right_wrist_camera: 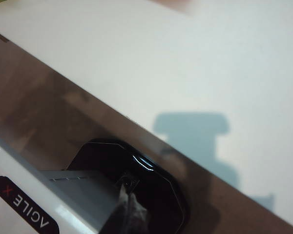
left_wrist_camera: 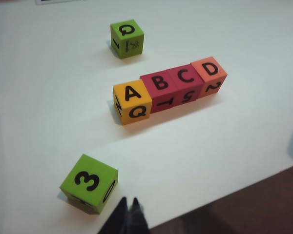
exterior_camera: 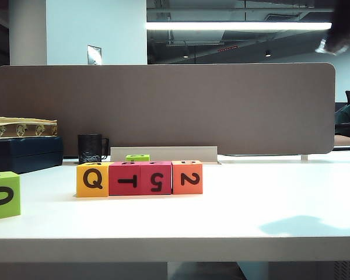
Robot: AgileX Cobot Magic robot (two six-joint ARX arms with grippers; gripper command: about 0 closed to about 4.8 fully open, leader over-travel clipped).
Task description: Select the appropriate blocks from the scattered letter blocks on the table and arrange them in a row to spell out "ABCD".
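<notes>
Both claws look empty and pinched shut, left gripper above the near table edge, right gripper blurry off the edge, while four blocks sit touching mid-table, spelling ABCD, task seemingly finished.

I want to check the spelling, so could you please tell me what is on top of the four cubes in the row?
In the left wrist view the top faces read A on the yellow cube, B and C on the magenta-red cubes, D on the orange cube. Nothing rests on them. Their undersides are hidden.

Four blocks touching in row — tops read ABCD.
</notes>
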